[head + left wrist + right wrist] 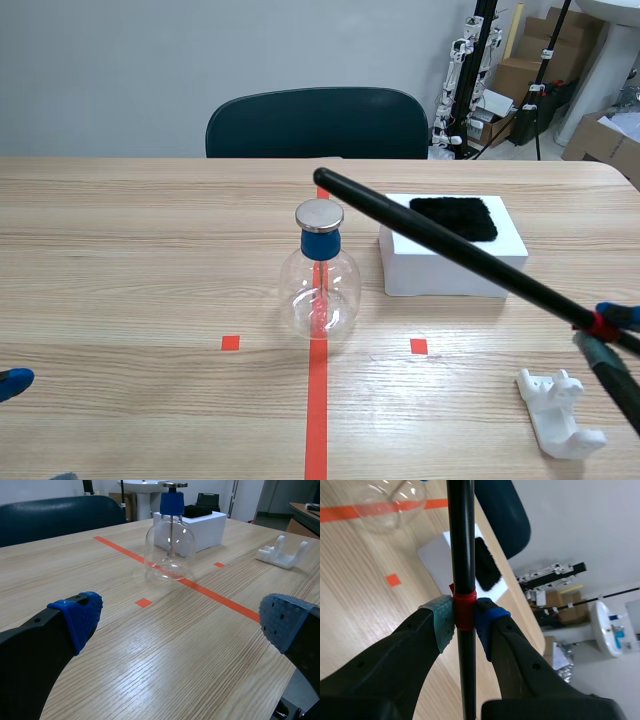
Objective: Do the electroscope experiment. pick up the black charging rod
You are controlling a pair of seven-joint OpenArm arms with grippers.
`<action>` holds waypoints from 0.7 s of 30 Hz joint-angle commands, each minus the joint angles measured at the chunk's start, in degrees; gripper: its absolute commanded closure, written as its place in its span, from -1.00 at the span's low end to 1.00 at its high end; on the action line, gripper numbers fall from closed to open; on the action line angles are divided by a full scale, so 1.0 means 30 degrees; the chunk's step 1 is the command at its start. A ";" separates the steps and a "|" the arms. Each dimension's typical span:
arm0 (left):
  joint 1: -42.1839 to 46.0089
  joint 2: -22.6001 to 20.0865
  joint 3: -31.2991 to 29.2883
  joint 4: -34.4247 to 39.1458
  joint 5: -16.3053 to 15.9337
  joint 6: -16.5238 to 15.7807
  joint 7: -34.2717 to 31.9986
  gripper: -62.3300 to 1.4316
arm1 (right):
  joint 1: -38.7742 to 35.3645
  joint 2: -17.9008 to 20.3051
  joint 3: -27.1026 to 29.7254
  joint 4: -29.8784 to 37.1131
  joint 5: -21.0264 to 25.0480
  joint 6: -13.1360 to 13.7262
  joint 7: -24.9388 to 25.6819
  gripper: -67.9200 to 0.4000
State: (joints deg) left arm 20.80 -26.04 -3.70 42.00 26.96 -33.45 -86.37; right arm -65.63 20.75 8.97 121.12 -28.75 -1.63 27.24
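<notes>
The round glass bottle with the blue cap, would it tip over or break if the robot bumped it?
The glass bottle looks thin and clear, so it would probably crack if knocked hard. Its wide round belly sits low, so a soft nudge would likely just slide it. The metal disc up top may make it a bit tippy.

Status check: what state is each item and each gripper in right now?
black charging rod: off the table, tilted, clamped at its red band.
right gripper: shut on the black charging rod.
left gripper: open, empty, low over the table.
electroscope flask: upright, blue stopper and metal cap on.
black cloth: lying on the white box.
white stand: empty, on the table.
</notes>
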 commanded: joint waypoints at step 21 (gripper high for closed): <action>0.0044 -0.0175 -0.0022 0.0306 -0.0204 -0.0044 -0.0887 -1.00 | 0.0189 0.0226 -0.1639 0.0109 0.0146 -0.0153 -0.0109 0.99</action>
State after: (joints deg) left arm 20.80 -26.04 -3.70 42.00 26.96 -33.45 -86.37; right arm -65.43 20.80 3.57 121.12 -28.75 -1.50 26.48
